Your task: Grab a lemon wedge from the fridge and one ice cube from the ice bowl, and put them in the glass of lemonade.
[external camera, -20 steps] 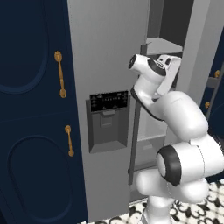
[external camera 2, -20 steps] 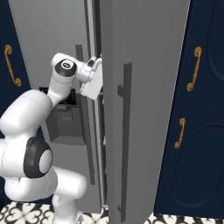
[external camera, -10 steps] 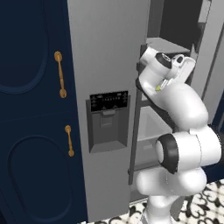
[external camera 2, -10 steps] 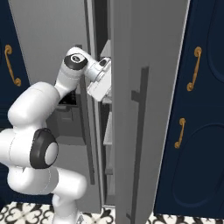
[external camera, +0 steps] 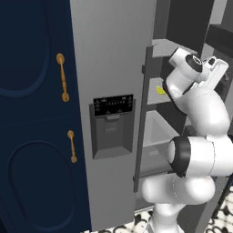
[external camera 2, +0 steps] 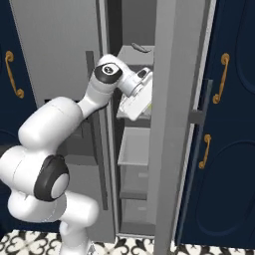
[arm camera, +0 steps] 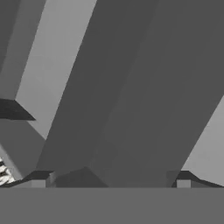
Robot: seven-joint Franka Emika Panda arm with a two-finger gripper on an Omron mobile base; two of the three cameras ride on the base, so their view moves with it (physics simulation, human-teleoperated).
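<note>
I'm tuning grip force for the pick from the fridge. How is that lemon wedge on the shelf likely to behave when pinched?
The lemon wedge looks tiny beside the arm, so probably very light and easily knocked along the fridge shelf. Its curved shape suggests it may rock or slip between the fingers. The gripper stands open, likely wide enough.

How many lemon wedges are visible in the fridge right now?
1. The lemon wedge lies on a shelf inside the open fridge, just left of the arm. More may be hidden behind it.
</note>
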